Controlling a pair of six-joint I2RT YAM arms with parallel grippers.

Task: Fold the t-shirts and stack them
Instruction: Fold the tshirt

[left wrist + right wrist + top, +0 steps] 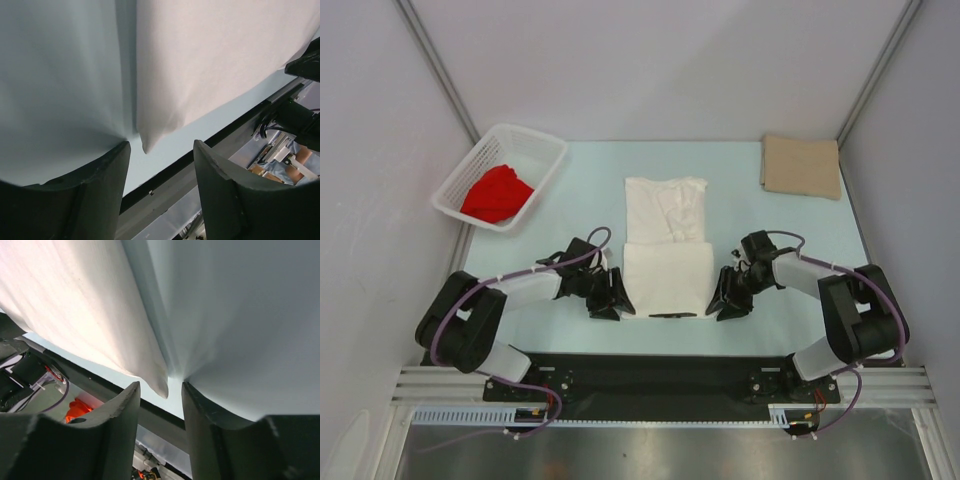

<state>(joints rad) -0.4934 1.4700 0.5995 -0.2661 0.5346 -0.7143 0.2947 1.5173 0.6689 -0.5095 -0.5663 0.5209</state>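
Note:
The white t-shirt lies mid-table with its near part folded over. Its near left corner rests on the table just beyond my left gripper, which is open and holds nothing. The near right corner sits loose at the tips of my right gripper, also open, with a narrower gap. The tan t-shirt is a flat rectangle at the back right. The red t-shirt lies crumpled in the basket.
A white lattice basket stands at the back left. The table's black front rail runs just on the near side of both grippers. Grey enclosure walls close in the sides and back.

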